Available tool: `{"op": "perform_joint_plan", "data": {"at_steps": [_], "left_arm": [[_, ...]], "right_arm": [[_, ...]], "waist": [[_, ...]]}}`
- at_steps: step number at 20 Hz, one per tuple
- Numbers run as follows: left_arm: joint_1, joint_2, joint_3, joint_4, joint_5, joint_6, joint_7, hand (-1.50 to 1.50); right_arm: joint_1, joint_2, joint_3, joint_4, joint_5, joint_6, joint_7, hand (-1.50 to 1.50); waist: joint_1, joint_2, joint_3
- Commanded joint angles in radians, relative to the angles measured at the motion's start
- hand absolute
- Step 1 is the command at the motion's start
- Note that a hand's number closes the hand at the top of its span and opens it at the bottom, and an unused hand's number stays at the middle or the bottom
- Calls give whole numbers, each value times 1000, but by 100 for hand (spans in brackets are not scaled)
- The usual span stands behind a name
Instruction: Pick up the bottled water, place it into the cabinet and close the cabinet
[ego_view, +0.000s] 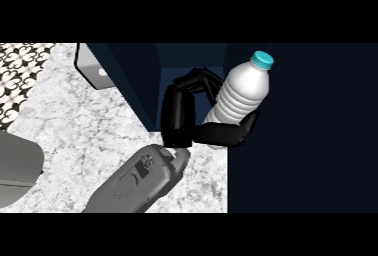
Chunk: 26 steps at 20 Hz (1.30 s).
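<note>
Nearest to the view, a grey forearm (140, 182) is seen coming in from the lower edge over the speckled counter (81, 125). At its end the left hand (214, 134) is curled round the lower part of the bottled water (240, 92), fingers on the far left side and thumb on the right. The bottle is held tilted, its blue cap (262, 59) pointing far and right, just in front of the dark blue cabinet (303, 125). The step in hand is judged to be the carrying in. The bottle should be brought upright, kept away from the dark panel (136, 85) at the left, probably the open door, and released only when its base is supported.
</note>
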<state>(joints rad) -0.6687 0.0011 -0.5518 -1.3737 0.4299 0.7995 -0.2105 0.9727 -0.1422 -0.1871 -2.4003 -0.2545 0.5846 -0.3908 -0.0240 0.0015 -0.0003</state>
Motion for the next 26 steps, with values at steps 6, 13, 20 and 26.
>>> {"op": "perform_joint_plan", "data": {"at_steps": [6, 13, 20, 26], "left_arm": [[-138, -1, 13, 233, 19, 29, -16, 150], [-187, -1, 86, 417, 25, -39, -86, 150], [-189, -1, 107, 514, 157, -30, -192, 150], [-272, 10, 250, 724, 134, -174, -279, 150]], "right_arm": [[82, 6, -33, -155, -129, 20, 61, -150], [15, -11, -56, -105, -165, 10, 91, -150], [-20, -13, -62, -59, -169, 25, 89, -150], [-6, -27, -104, -41, -193, 71, 53, -150]], "waist": [[-11, 0, 0], [-2, 6, -1], [-18, 7, -1], [-18, 8, -1]]}}
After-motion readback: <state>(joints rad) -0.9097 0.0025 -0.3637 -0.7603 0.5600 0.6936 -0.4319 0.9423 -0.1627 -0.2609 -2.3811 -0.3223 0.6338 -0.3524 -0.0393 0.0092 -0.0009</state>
